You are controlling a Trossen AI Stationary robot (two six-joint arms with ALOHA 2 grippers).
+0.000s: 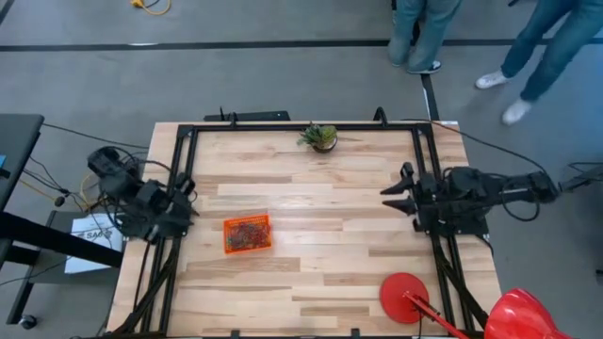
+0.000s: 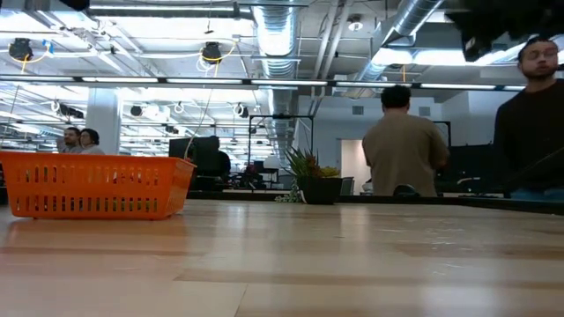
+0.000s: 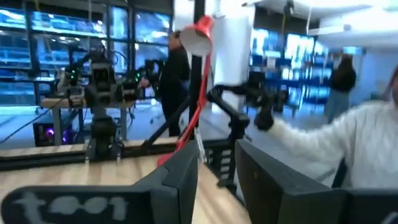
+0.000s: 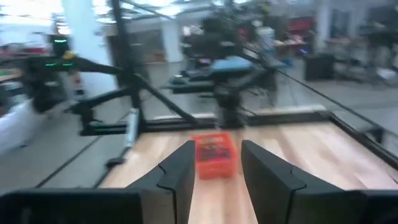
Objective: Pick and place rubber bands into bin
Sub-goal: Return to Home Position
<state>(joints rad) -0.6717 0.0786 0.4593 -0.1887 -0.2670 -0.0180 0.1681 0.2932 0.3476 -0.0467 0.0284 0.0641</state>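
The orange mesh bin (image 1: pixel 247 234) stands on the wooden table, left of centre. It also shows in the low view (image 2: pixel 92 185) and in the right wrist view (image 4: pixel 213 154). A tangle of coloured rubber bands (image 1: pixel 248 232) lies inside it. My left gripper (image 1: pixel 188 202) hangs at the table's left edge, open and empty (image 3: pixel 217 180). My right gripper (image 1: pixel 391 198) hangs at the table's right side, open and empty (image 4: pixel 214 177), pointing across the table toward the bin.
A small potted plant (image 1: pixel 320 137) stands at the far edge. A flat red disc (image 1: pixel 403 297) lies at the near right, with a red lamp (image 1: pixel 523 315) beside it. Black frame rails (image 1: pixel 426 169) run along the table's sides. People stand beyond the far edge (image 1: pixel 424 33).
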